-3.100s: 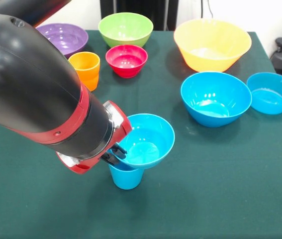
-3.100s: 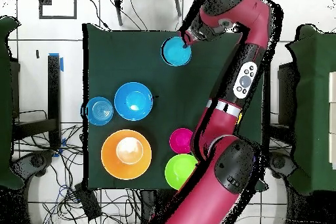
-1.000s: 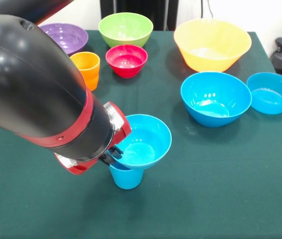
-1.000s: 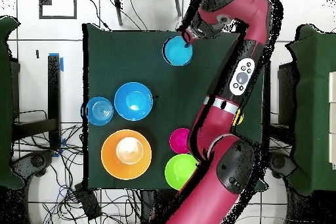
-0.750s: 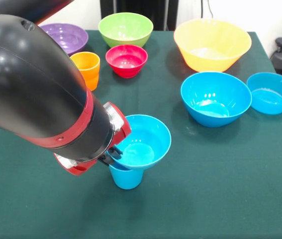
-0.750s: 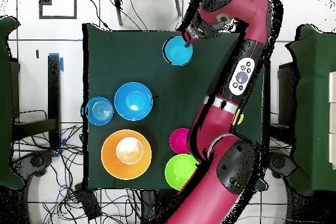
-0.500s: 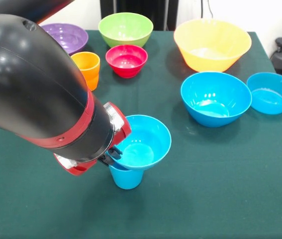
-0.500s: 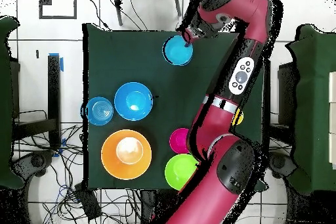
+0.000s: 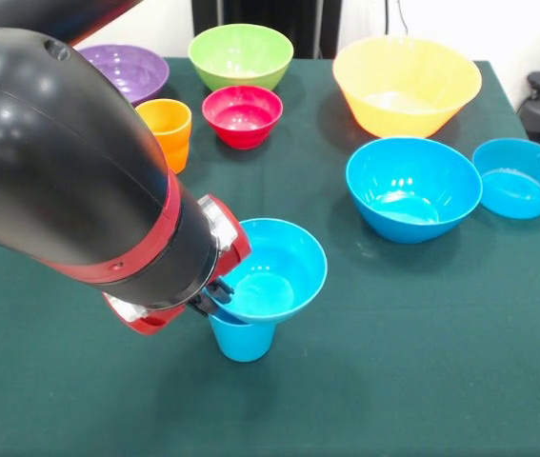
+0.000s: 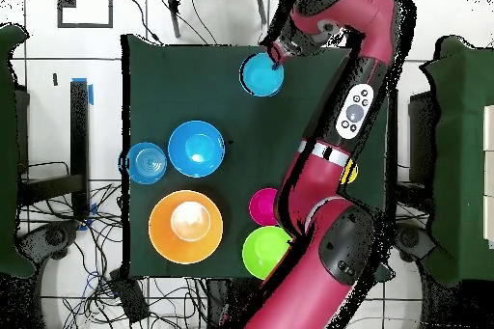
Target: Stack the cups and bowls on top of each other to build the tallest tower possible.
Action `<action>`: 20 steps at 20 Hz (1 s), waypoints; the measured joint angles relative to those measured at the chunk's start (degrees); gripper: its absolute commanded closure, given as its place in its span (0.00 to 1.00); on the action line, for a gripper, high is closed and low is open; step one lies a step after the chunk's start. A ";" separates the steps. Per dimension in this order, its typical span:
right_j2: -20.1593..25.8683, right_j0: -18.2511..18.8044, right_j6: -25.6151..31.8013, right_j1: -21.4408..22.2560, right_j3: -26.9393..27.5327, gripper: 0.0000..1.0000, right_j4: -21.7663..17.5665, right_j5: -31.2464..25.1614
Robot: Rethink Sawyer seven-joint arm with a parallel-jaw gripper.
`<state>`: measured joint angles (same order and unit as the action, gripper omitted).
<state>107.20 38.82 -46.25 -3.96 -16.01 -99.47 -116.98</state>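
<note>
Blue bowl point(image 9: 271, 269) atop blue cup point(image 9: 242, 339); jaws at bowl's rim.

Arm point(image 9: 70, 171) blocks tower's point(image 9: 268, 276) left; open cloth point(image 9: 422, 333) right.

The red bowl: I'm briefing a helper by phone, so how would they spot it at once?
Start at the far end of the green table, where a green bowl stands. The red bowl sits just in front of it, beside the orange cup. It is the only red one, and smaller than the green bowl.
</note>
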 measured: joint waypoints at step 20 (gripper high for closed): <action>0.07 0.08 0.00 0.12 0.00 1.00 -1.95 -2.33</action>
<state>107.27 38.90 -46.25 -3.84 -16.01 -101.42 -119.31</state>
